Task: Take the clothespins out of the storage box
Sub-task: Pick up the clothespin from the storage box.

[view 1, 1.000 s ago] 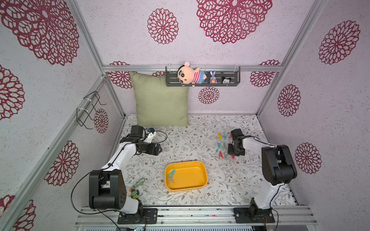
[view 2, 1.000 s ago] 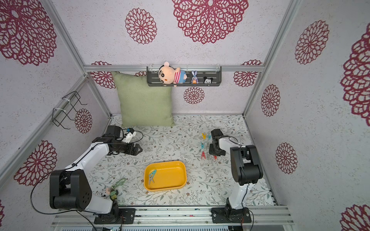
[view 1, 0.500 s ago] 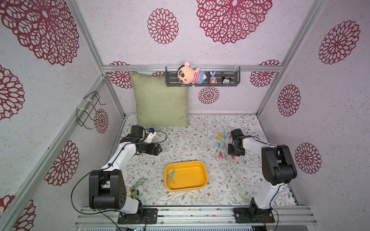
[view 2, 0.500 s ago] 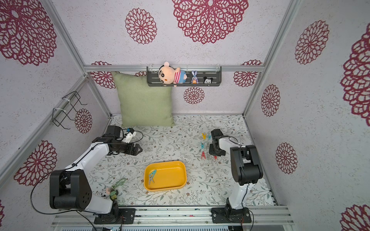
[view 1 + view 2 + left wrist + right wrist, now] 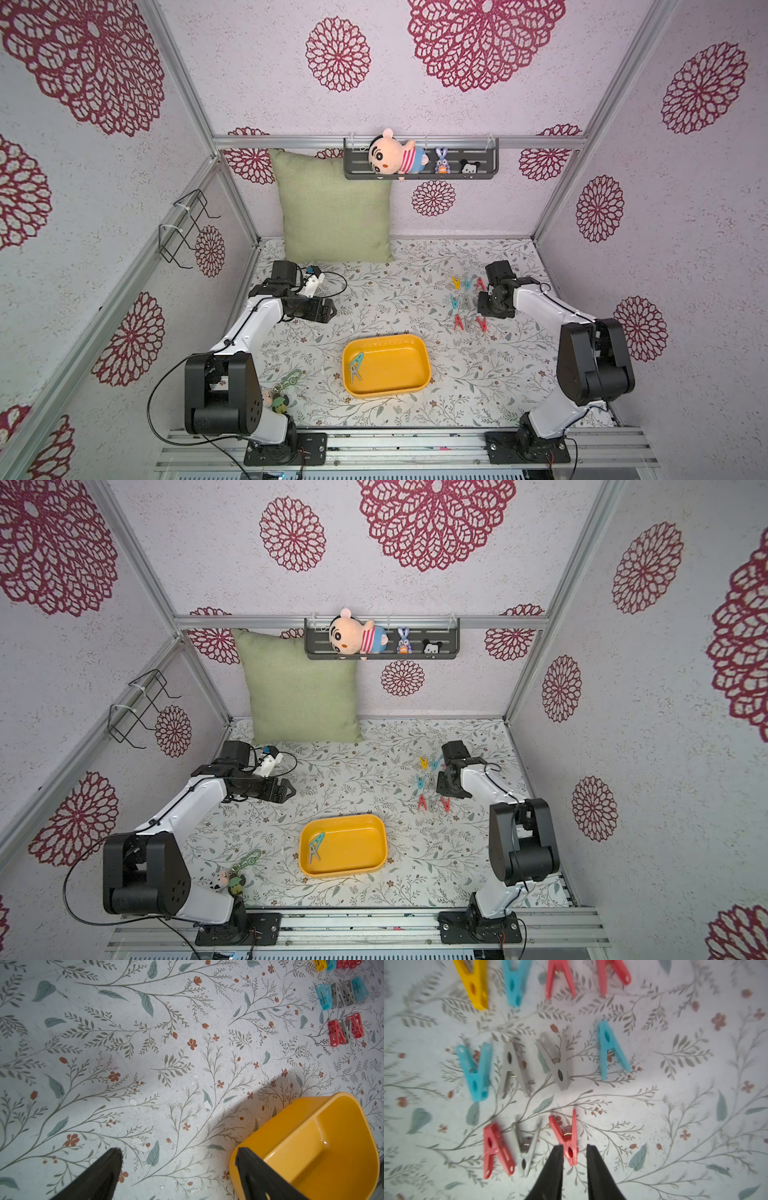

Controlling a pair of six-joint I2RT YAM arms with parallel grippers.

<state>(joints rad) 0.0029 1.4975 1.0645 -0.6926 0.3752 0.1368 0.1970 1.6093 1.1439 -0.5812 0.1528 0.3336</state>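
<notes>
1. R fingers (image 5: 554, 1167): narrow gap, nothing gripped. Red clothespin (image 5: 568, 1140) lies flat on tabletop (image 5: 675, 1105), below the raised tips, clear of both fingers.
2. Other clothespins (image 5: 467, 301): in rows on tabletop, just beside the red one.
3. Storage box (image 5: 399, 365): teal + grey pins (image 5: 355, 366) inside, at the L-arm end.
4. L fingers (image 5: 99, 1172): wide apart, empty, near box corner.

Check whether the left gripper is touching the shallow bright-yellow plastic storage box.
Apart. Both top views show a strip of floral tabletop between the left gripper and the storage box; the jaws stand open, holding nothing.
</notes>
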